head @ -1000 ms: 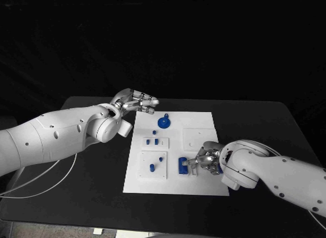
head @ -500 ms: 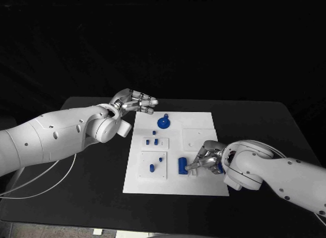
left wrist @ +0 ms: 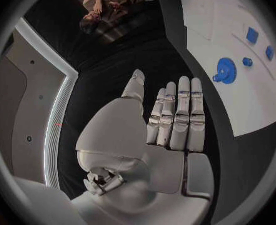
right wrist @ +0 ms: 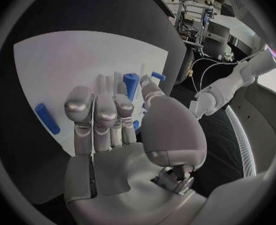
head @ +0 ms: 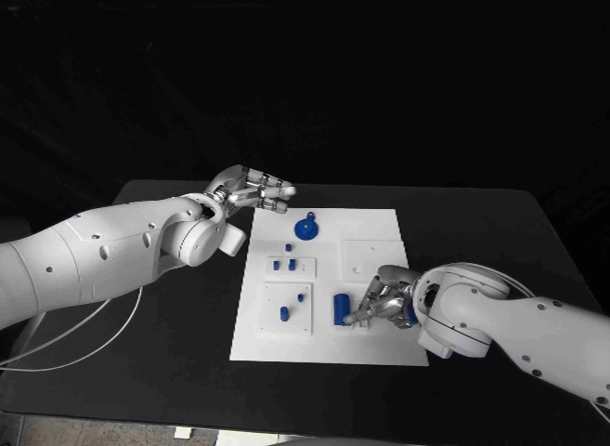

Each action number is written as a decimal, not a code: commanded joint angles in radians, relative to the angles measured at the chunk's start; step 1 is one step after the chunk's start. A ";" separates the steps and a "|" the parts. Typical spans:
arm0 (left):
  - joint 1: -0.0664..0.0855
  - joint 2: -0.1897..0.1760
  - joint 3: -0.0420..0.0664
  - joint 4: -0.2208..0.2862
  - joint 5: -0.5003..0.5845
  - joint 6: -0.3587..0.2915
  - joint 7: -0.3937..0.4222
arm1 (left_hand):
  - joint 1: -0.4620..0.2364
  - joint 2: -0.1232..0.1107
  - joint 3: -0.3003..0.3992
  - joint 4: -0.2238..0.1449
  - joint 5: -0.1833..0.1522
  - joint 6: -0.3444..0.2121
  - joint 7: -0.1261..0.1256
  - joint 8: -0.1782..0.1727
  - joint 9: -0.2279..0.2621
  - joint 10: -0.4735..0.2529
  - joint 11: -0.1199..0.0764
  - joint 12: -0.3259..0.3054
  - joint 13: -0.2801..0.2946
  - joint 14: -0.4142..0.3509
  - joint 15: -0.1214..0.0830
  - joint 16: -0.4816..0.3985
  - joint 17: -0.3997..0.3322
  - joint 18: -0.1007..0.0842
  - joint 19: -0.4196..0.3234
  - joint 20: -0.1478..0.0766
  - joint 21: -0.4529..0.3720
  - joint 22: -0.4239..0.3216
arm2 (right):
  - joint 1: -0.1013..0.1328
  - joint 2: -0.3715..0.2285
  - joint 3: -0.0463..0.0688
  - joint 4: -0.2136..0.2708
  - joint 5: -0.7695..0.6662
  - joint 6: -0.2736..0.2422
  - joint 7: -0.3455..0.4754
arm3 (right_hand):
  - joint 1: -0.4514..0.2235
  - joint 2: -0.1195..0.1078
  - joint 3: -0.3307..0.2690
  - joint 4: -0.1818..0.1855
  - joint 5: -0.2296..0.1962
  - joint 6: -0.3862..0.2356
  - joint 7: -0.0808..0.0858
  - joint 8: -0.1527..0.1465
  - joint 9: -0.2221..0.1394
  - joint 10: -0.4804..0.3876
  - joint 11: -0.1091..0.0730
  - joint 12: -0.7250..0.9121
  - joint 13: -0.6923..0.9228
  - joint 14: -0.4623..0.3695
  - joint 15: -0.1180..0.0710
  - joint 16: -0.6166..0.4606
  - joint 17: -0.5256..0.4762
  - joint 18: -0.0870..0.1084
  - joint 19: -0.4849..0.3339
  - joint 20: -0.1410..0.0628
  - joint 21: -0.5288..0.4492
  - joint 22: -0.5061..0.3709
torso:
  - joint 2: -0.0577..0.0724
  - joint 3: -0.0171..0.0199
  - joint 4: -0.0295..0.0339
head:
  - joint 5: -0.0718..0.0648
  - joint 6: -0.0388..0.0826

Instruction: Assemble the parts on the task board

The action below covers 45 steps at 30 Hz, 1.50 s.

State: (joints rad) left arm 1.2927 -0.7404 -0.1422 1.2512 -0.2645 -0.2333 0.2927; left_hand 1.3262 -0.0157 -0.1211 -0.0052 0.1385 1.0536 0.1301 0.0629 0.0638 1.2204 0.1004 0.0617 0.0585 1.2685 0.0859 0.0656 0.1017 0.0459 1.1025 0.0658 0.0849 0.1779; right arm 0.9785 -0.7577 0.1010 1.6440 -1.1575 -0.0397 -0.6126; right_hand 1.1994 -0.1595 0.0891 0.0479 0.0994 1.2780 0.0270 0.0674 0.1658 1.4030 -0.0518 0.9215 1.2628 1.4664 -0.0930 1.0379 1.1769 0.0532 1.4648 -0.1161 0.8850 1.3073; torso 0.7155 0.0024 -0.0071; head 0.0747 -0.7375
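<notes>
From the head view we saw the task board (head: 371, 232) lying in the middle of the black table (head: 492, 232). The left hand (head: 255, 191) hovered just off the board's far left corner, holding nothing, its fingers loosely curled. Near it, at the far end of the board, lay a round blue part (head: 306, 228), with small blue parts (head: 286, 265) standing nearer the middle. The right hand (head: 382, 299) was down on the board's near right area, its fingertips just beside an upright-lying blue cylinder (head: 341, 308); we could not tell from here whether they touched it.

In the left wrist view, the left hand (left wrist: 169, 130) was loosely curled, fingers bent and pressed side by side, empty, over bare table beside the board (left wrist: 225, 25). The round blue part (left wrist: 225, 70) sat on the board beyond the fingertips.

In the right wrist view, the right hand (right wrist: 113, 120) had its fingers bent inward over the board (right wrist: 69, 60). A blue part (right wrist: 131, 84) showed just past the fingertips and another blue cylinder (right wrist: 47, 118) lay apart to one side. We could not tell whether anything was pinched.
</notes>
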 commanded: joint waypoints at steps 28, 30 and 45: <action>0.001 0.001 0.000 0.001 -0.012 0.025 -0.006 | -0.002 0.008 0.001 0.001 -0.001 -0.005 0.002 0.001 0.001 -0.006 0.001 -0.002 0.001 -0.008 0.001 -0.001 0.001 -0.007 0.001 0.005 0.004 -0.007 | -0.020 0.030 -0.001 -0.037 -0.054 -0.012 -0.036 | -0.075 0.026 0.132 -0.006 0.010 0.012 -0.008 -0.004 0.008 0.019 -0.006 0.012 0.018 -0.001 -0.010 -0.004 -0.014 -0.007 0.043 -0.009 0.003 0.111 | 0.000 -0.0006 0.0005 | -0.002 -0.003; 0.001 0.000 0.000 0.001 -0.012 0.025 -0.007 | -0.002 0.008 0.001 0.001 -0.001 -0.005 0.002 0.001 0.001 -0.006 0.001 -0.002 0.001 -0.008 0.001 -0.001 0.001 -0.007 0.001 0.005 0.004 -0.007 | -0.021 0.026 -0.001 -0.034 -0.041 -0.012 -0.027 | -0.073 0.020 0.121 -0.001 0.015 0.011 -0.007 -0.004 0.007 0.019 -0.005 0.011 0.018 -0.001 -0.010 -0.005 -0.015 -0.007 0.042 -0.009 0.002 0.110 | 0.000 -0.0001 0.0009 | -0.001 -0.002; 0.001 -0.004 0.000 0.001 -0.019 0.033 -0.001 | 0.005 -0.006 0.000 -0.006 -0.047 -0.003 0.003 0.002 0.002 -0.019 0.006 -0.002 0.001 -0.015 0.004 -0.002 -0.001 -0.007 -0.002 0.007 0.004 -0.012 | 0.001 -0.084 0.084 -0.017 -0.001 0.028 -0.012 | -0.047 0.018 0.094 0.013 0.000 -0.038 0.007 -0.004 0.041 0.016 0.004 0.041 0.043 -0.001 -0.005 0.008 -0.005 -0.003 0.045 -0.004 0.019 0.115 | -0.001 -0.0006 -0.0035 | -0.008 -0.003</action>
State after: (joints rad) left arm 1.2928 -0.7449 -0.1427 1.2487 -0.2752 -0.2206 0.2815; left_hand 1.3262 -0.0157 -0.1211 -0.0052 0.0954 1.0537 0.1302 0.0629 0.0638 1.2094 0.1040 0.0617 0.0584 1.2574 0.0897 0.0656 0.1016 0.0459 1.1024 0.0659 0.0849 0.1668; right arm 0.9751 -0.8360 0.1831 1.6351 -1.1659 -0.0684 -0.6259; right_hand 1.1469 -0.1435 0.1834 0.0632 0.1046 1.2421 0.0376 0.0673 0.2070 1.4169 -0.0516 0.9630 1.3064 1.4627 -0.0963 1.0429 1.1714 0.0532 1.4686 -0.1196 0.9011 1.3078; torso 0.7145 0.0025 -0.0091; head 0.0706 -0.7390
